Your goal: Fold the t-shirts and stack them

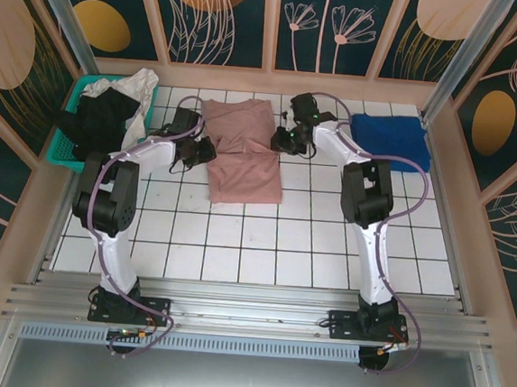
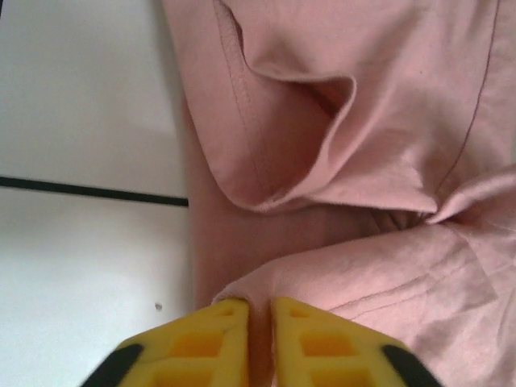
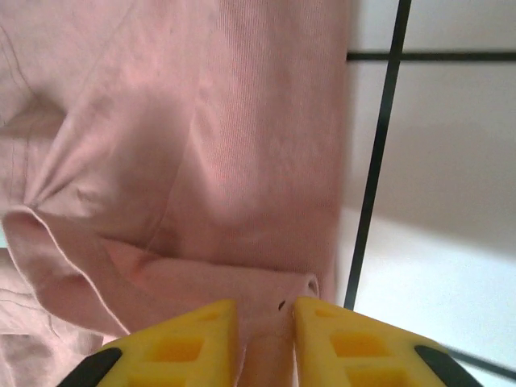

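Yellow fingers (image 2: pixel 218 339) of the left gripper (image 2: pixel 260 310) stand almost pressed together, opening just over the left side of the pink t-shirt (image 1: pixel 242 151). The right gripper (image 3: pixel 264 310) is opening over the right side, a little wider. The shirt lies between them near the far edge of the table (image 1: pixel 263 248), its long axis running near to far. The folded blue t-shirt (image 1: pixel 388 137) sits at the far right corner, nearer the right arm, so stacking probably goes that way.
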Action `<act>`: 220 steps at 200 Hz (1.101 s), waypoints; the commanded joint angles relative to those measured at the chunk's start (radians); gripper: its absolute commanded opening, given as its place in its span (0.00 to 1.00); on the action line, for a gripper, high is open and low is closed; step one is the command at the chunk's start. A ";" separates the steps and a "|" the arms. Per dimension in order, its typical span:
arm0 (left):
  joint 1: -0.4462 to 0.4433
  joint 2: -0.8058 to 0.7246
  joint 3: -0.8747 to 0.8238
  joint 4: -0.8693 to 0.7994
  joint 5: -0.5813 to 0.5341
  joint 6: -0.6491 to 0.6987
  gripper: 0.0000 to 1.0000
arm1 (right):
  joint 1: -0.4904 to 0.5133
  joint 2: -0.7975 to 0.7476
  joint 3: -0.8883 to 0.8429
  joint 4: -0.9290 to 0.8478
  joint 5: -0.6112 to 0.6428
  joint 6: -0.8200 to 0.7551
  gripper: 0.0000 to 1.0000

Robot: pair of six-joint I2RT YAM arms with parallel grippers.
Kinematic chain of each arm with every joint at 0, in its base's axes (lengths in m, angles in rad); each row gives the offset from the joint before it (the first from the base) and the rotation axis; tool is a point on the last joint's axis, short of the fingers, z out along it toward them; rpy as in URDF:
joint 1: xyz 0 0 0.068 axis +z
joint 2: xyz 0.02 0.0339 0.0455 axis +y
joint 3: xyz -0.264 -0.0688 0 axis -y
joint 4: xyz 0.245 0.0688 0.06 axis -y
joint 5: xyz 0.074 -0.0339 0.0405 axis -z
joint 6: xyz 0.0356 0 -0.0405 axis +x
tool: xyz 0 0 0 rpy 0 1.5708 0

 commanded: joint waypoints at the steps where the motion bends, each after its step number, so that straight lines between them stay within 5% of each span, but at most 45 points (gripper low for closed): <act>1: 0.008 0.031 0.076 -0.047 0.028 0.023 0.35 | -0.033 0.020 0.104 -0.051 -0.013 -0.017 0.29; 38: 0.014 0.049 0.166 -0.095 0.013 0.040 0.42 | -0.044 -0.070 0.055 -0.002 0.041 -0.019 0.31; 99: 0.013 -0.069 0.029 -0.103 -0.022 0.099 0.58 | 0.028 -0.313 -0.472 0.255 0.026 -0.016 0.33; 118: 0.014 -0.066 -0.031 -0.084 -0.023 0.100 0.64 | 0.006 -0.305 -0.495 0.301 0.003 0.004 0.33; 220: 0.017 0.106 0.093 -0.052 0.014 0.101 0.62 | -0.042 -0.138 -0.339 0.433 -0.175 0.145 0.46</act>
